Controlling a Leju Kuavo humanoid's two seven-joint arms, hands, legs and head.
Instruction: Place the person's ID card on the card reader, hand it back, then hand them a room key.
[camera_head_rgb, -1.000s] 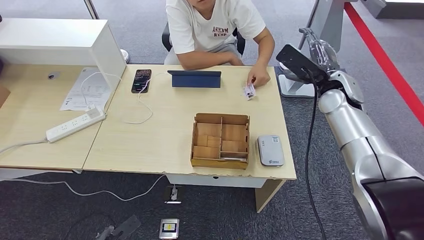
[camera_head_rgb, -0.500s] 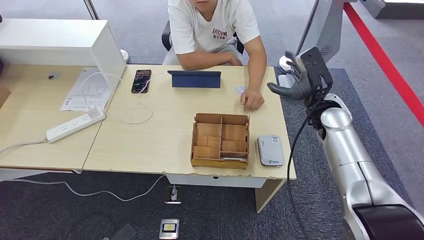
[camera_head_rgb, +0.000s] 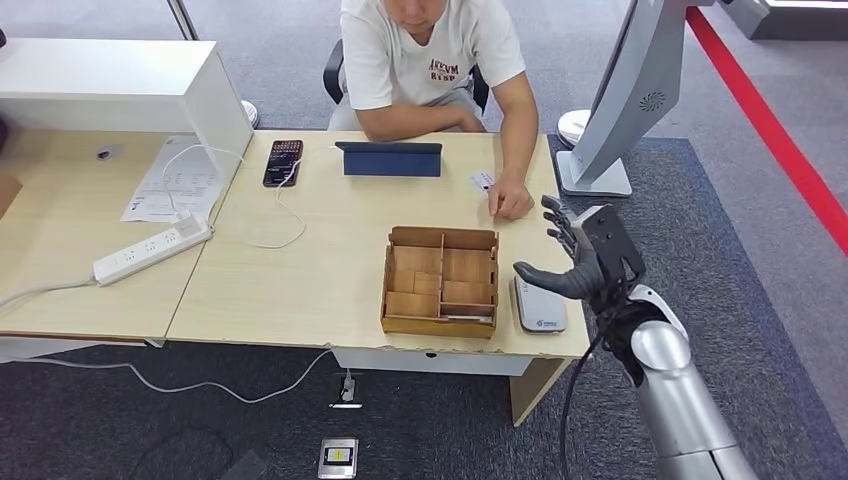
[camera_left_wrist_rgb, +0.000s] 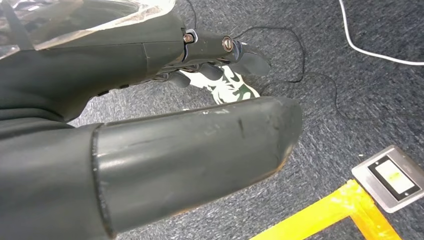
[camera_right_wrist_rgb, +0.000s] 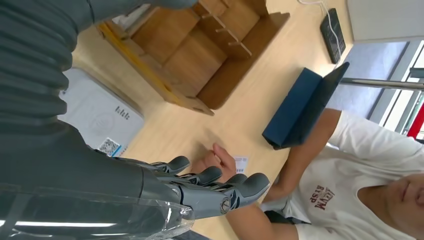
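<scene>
In the head view the robot's right hand (camera_head_rgb: 578, 262) hovers at the table's right edge, just above and beside the grey card reader (camera_head_rgb: 541, 300), its thumb out toward the reader and its fingers spread, grasping nothing. The ID card (camera_head_rgb: 482, 181) lies on the table (camera_head_rgb: 300, 270) next to the person's hand (camera_head_rgb: 510, 200), which rests on the wood near the far right corner; card and robot hand are apart. The reader's top carries no card. A wooden divided tray (camera_head_rgb: 441, 281) stands just left of the reader; whether a room key lies in one of its compartments cannot be told from here.

In the left wrist view the left hand (camera_left_wrist_rgb: 150, 100) hangs over grey carpet with its thumb and fingers extended and nothing between them.

In the right wrist view the right hand's fingers (camera_right_wrist_rgb: 215, 176) reach loosely toward the person's hand (camera_right_wrist_rgb: 215, 160), and the small white ID card (camera_right_wrist_rgb: 241, 163) lies on the table just beyond it, untouched by the robot.

Judged from this, none of the 3 steps is done: the card is yet to be picked up, read and returned, and the key handed over.
</scene>
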